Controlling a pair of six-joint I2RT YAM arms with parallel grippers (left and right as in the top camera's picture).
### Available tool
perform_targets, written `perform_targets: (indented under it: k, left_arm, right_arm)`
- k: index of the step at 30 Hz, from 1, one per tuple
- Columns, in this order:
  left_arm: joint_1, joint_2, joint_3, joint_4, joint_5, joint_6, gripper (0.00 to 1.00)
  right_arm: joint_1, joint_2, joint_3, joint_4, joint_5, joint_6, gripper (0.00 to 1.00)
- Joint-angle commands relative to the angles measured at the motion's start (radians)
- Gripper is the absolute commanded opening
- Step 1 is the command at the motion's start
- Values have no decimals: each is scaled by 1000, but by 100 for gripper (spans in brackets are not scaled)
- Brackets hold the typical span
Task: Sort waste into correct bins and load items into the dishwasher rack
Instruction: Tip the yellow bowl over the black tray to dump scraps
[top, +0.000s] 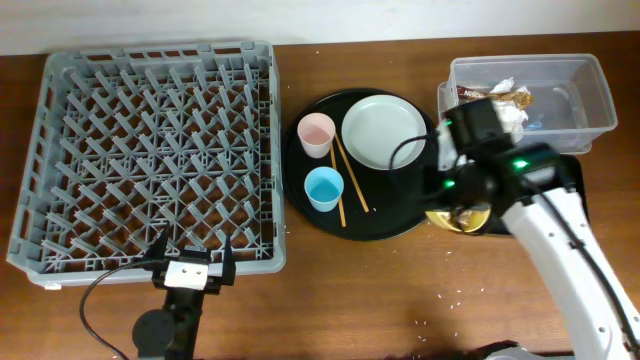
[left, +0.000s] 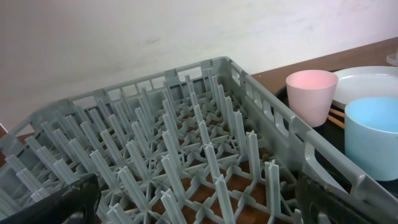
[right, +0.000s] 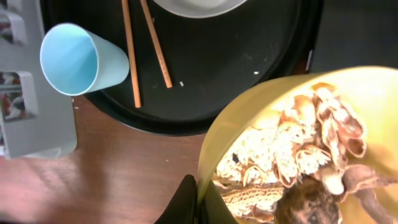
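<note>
My right gripper (right: 200, 200) is shut on the rim of the small yellow bowl (right: 249, 130), which is full of beige-brown food scraps (right: 298, 155). In the overhead view the bowl (top: 462, 218) sits under the right arm, by the right edge of the round tray. The pink cup (top: 317, 133), light blue cup (top: 324, 188), chopsticks (top: 346, 183) and grey-green plate (top: 384, 132) rest on that tray. The clear tub (top: 590, 95) holds napkins and a wrapper (top: 512, 99). My left gripper (top: 192, 262) is open at the grey rack's (top: 150, 150) near edge.
The large round black tray (top: 380, 225) lies between the rack and the tub. A shallow black tray (top: 572, 170) is mostly hidden under my right arm. A few rice grains lie on the brown table near the front.
</note>
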Motion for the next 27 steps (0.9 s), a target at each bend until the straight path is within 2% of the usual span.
perform_targets:
  k: [1, 6, 15, 22, 27]
  left_arm:
    - [4, -5, -5, -4, -3, -9, 100]
    - [5, -5, -5, -3, -3, -9, 100]
    - [4, -5, -5, -3, -3, -9, 100]
    - [4, -5, -5, -4, -3, -9, 100]
    - [4, -5, -5, -3, -3, -9, 100]
  right_arm:
    - [-122, -18, 10, 4, -161, -212, 4]
    - [-311, -16, -70, 47, -342, -368, 4]
    - [-663, 39, -367, 315, -803, -594, 4]
    - [-767, 134, -415, 381, -1030, -719, 4]
    - [-798, 195, -415, 423, -1263, -723, 4]
